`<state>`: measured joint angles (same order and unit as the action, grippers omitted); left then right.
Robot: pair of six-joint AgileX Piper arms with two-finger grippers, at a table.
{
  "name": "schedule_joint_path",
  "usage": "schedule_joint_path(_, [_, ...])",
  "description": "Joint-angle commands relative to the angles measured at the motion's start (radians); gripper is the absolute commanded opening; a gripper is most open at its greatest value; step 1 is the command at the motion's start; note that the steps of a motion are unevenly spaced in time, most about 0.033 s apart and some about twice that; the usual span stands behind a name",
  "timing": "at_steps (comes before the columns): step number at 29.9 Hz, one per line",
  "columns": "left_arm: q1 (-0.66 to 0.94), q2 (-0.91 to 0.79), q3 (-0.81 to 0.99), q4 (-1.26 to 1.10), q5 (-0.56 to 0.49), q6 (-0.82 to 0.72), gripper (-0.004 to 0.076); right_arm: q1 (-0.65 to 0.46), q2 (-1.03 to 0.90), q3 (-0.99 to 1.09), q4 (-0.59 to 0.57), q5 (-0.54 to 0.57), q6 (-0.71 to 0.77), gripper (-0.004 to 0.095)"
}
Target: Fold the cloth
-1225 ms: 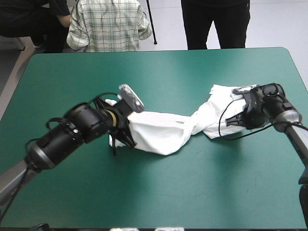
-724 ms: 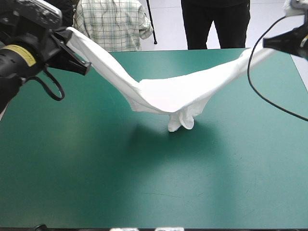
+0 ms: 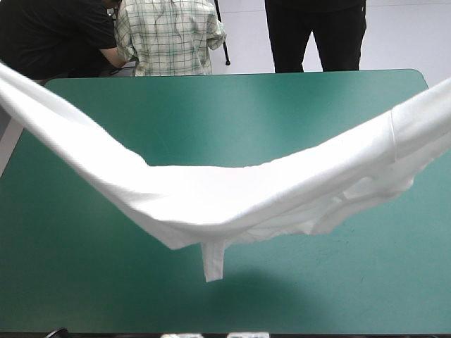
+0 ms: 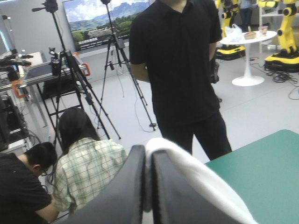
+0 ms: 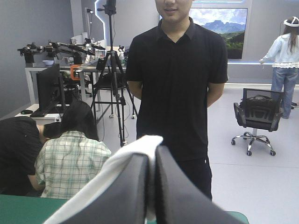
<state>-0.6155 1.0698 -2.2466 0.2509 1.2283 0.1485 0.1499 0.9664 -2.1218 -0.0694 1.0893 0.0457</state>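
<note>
The white T-shirt (image 3: 211,201) hangs in the air as a long sagging band across the whole high view, above the teal-green table (image 3: 232,113). Its two ends run up out of the picture at left and right, so neither gripper shows there. A short flap (image 3: 213,262) dangles from the lowest part. In the left wrist view my left gripper (image 4: 148,154) is shut on the T-shirt (image 4: 187,172), which drapes over one finger. In the right wrist view my right gripper (image 5: 152,151) is shut on the T-shirt (image 5: 107,179) in the same way. Both arms are raised and look level into the room.
The table's bare cover shows beyond the hanging shirt and in front of it, with the shirt's shadow (image 3: 282,282) near the front edge. A corner of the table (image 4: 266,163) shows to the right of my left gripper.
Earlier the T-shirt lay twisted on the table with both grippers at its ends. Both arms have since lifted it and drawn it wide, rising out of the high view; its low end has left the table.
</note>
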Motion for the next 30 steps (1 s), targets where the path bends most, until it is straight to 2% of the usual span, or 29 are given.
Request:
schedule_joint_path(1, [0.000,-0.015,-0.014,-0.070,-0.038,0.008,-0.0009,-0.002,-0.021,-0.013,0.005,-0.040,-0.012,-0.0017])
schedule_joint_path(4, [0.000,-0.012,-0.010,-0.066,0.007,0.008,-0.0009,-0.002,-0.044,0.021,0.030,-0.039,-0.012,-0.0017])
schedule_joint_path(8, [0.000,0.010,0.065,0.048,0.060,-0.045,-0.0009,-0.002,-0.059,0.140,0.058,-0.026,-0.012,-0.0017])
schedule_joint_path(13, [0.000,0.078,0.237,0.114,0.060,-0.078,-0.0009,-0.002,-0.039,0.368,0.083,-0.047,-0.012,-0.0017])
schedule_joint_path(17, [0.000,0.196,0.338,0.164,0.045,-0.120,-0.0009,-0.002,0.038,0.514,0.083,-0.060,-0.012,-0.0017])
schedule_joint_path(21, [0.000,0.355,0.367,0.229,0.019,-0.122,-0.0009,-0.002,0.168,0.591,0.075,-0.157,-0.034,-0.0017])
schedule_joint_path(25, [0.002,0.525,0.363,0.344,-0.066,-0.177,-0.0009,-0.002,0.310,0.582,0.042,-0.287,-0.046,-0.0017])
schedule_joint_path(30, [0.051,0.717,0.297,0.350,-0.104,-0.215,-0.0009,-0.002,0.472,0.543,-0.003,-0.330,-0.046,-0.0017])
